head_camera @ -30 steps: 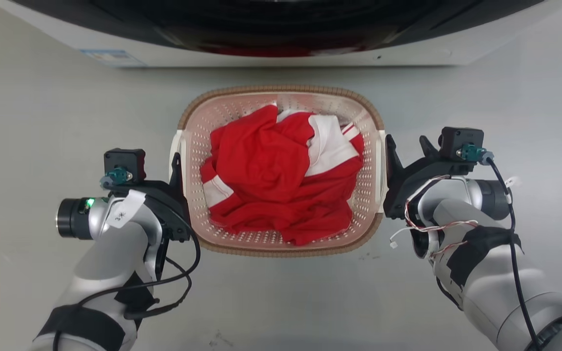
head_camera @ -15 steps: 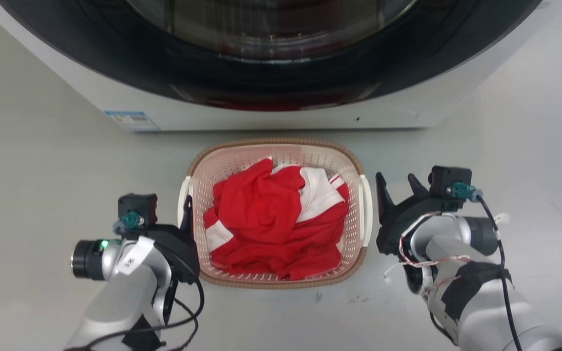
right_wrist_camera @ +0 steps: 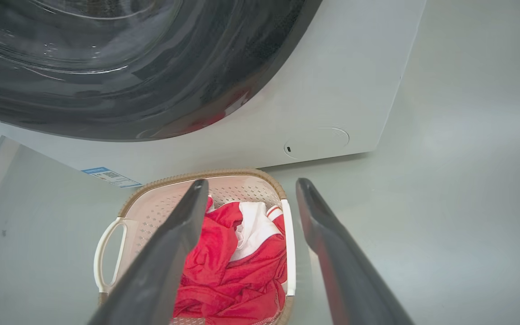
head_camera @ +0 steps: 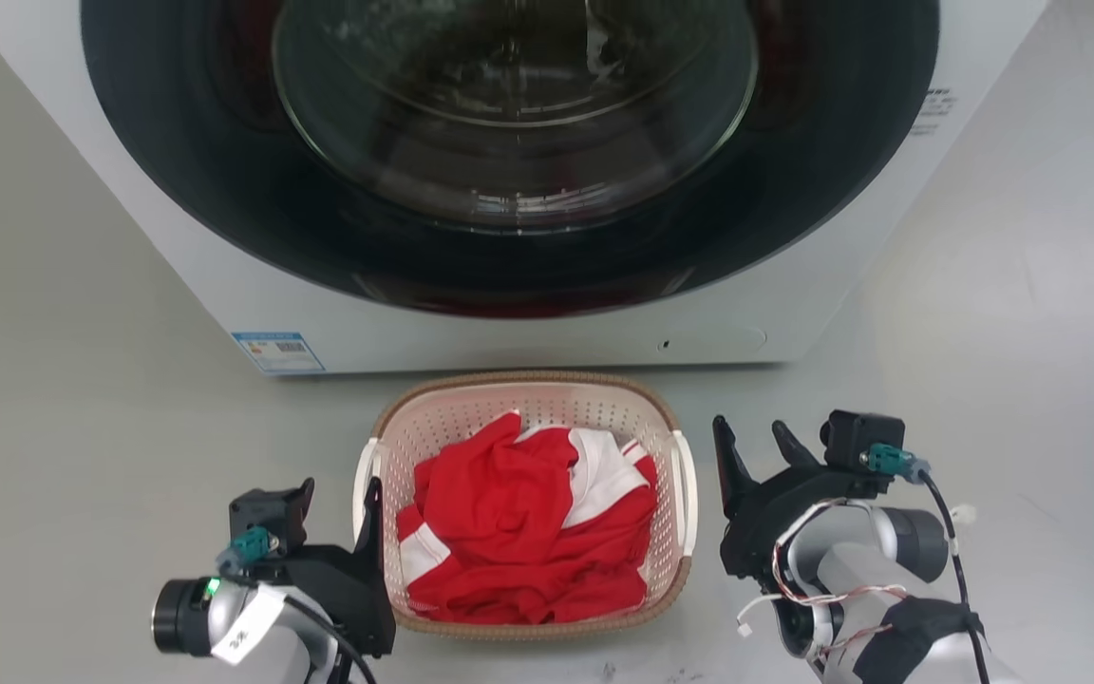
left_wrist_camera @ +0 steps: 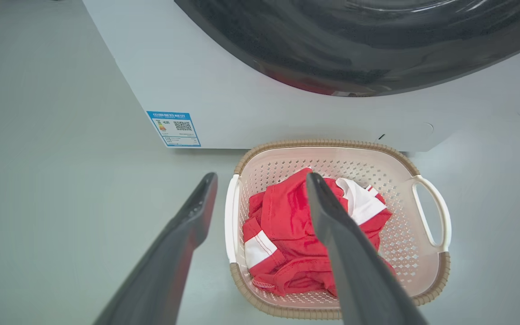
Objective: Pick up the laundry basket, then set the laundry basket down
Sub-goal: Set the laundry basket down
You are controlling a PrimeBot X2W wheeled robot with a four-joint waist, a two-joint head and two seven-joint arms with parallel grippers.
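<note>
The laundry basket (head_camera: 523, 380), pale perforated plastic with a brown woven-look rim, sits on the floor just in front of the washing machine, holding red and white clothes (head_camera: 509, 532). My left gripper (head_camera: 357, 513) is open beside the basket's white left handle (left_wrist_camera: 229, 216), which appears between its fingers in the left wrist view. My right gripper (head_camera: 749, 442) is open too, a small gap away from the white right handle (head_camera: 689, 494). In the right wrist view that handle (right_wrist_camera: 290, 248) lies between and below the fingers (right_wrist_camera: 183, 225). Neither gripper holds anything.
The white washing machine (head_camera: 775, 313) with its round dark door (head_camera: 509, 142) stands close behind the basket. A blue label (head_camera: 278, 351) is at its lower left corner. Bare grey floor (head_camera: 82, 427) spreads to both sides and in front of the basket.
The head camera has risen and tipped up, so more of the washer shows and the basket looks smaller. The right gripper has come away from the right handle.
</note>
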